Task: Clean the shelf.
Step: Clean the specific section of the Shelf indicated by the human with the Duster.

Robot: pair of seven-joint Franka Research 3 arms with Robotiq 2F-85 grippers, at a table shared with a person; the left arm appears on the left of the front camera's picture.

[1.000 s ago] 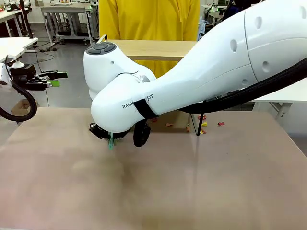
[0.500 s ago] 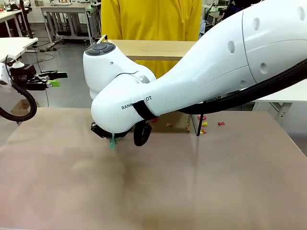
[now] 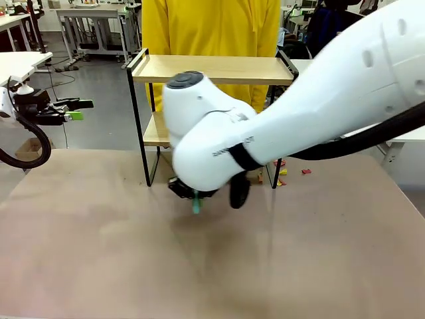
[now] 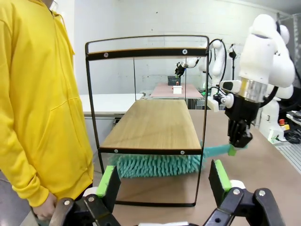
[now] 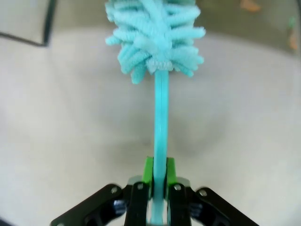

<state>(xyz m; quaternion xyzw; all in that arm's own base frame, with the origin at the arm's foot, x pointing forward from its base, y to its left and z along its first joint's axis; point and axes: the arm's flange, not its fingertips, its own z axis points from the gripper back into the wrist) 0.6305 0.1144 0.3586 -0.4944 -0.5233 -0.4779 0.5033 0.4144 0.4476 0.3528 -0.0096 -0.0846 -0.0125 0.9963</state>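
My right gripper (image 5: 159,178) is squeezed tight on the handle of a blue-green duster (image 5: 155,37). The shelf (image 3: 212,68) stands at the far side of the table (image 3: 99,252), just behind that gripper, with the fluffy head under its lower board. My left gripper (image 4: 164,181) hangs wide open, well off to the side.

person (image 3: 209,26): yellow hoodie, far side | brown table (image 3: 99,266) | coloured scraps (image 3: 281,171) on it | teal duster (image 5: 161,108): fluffy head
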